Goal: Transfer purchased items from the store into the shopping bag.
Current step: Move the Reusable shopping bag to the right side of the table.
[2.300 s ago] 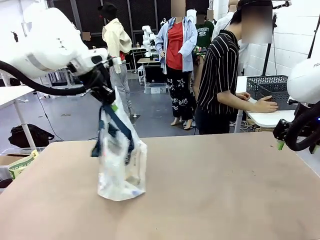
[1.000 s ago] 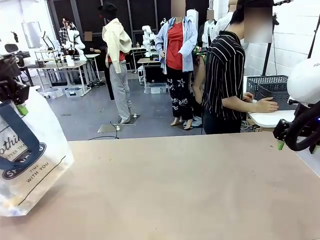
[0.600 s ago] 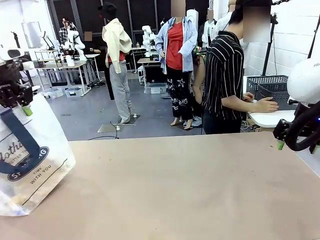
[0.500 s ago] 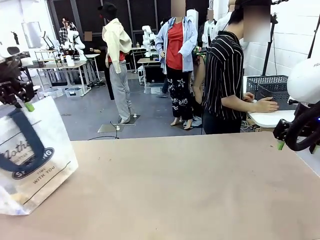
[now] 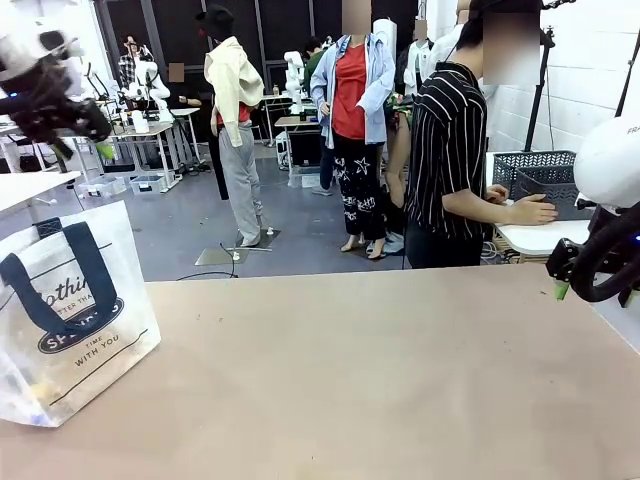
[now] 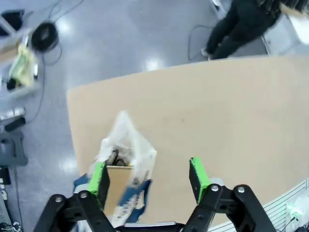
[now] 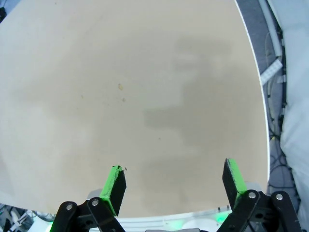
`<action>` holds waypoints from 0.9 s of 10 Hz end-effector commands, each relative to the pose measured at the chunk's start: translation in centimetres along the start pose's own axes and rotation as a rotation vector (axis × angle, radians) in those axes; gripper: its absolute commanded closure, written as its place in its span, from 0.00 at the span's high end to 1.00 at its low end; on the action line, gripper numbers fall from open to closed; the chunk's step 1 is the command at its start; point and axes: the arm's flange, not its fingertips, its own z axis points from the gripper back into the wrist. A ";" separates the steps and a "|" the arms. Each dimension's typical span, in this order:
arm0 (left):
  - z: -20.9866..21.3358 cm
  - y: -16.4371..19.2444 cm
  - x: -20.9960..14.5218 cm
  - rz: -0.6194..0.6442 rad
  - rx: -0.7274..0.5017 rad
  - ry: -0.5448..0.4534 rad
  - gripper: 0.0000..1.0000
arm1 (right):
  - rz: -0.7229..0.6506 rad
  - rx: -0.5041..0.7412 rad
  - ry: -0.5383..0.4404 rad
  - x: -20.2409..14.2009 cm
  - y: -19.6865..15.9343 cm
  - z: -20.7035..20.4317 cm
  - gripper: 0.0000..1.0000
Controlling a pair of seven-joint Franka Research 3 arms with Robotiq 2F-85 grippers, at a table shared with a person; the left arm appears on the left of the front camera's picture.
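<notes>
Translucent white plastic catches the light as the shopping bag [image 5: 70, 310] stands alone at the left end of the worktop [image 5: 380, 370], its navy handles drooping over the oval logo. High above it hangs the left end effector [image 6: 147, 179], its green-padded fingers spread apart and gripping nothing; seen from the wrist, the bag's crumpled mouth lies directly below. The right end effector [image 7: 173, 186] waits over bare worktop at the opposite end, fingers likewise wide and empty. A dark mesh basket sits on a separate white table behind the worktop's right corner, where a person in a striped shirt rests a hand [image 5: 530, 210] beside it. Something faint shows through the bag's lower corner, too blurred to name. Judging by this, the bag is placed and ready, and the transferring appears to be done.
</notes>
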 end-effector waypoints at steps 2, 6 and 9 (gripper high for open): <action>-5.1 -7.6 2.2 -0.096 -0.079 0.066 1.00 | 0.007 -0.012 0.005 0.0 -0.1 0.0 1.00; -17.4 -11.8 2.6 -0.122 -0.311 0.126 1.00 | 0.007 -0.012 0.005 0.0 -0.1 0.0 1.00; -23.7 -14.0 0.0 -0.060 -0.314 0.166 1.00 | 0.007 -0.012 0.005 0.0 -0.1 0.0 1.00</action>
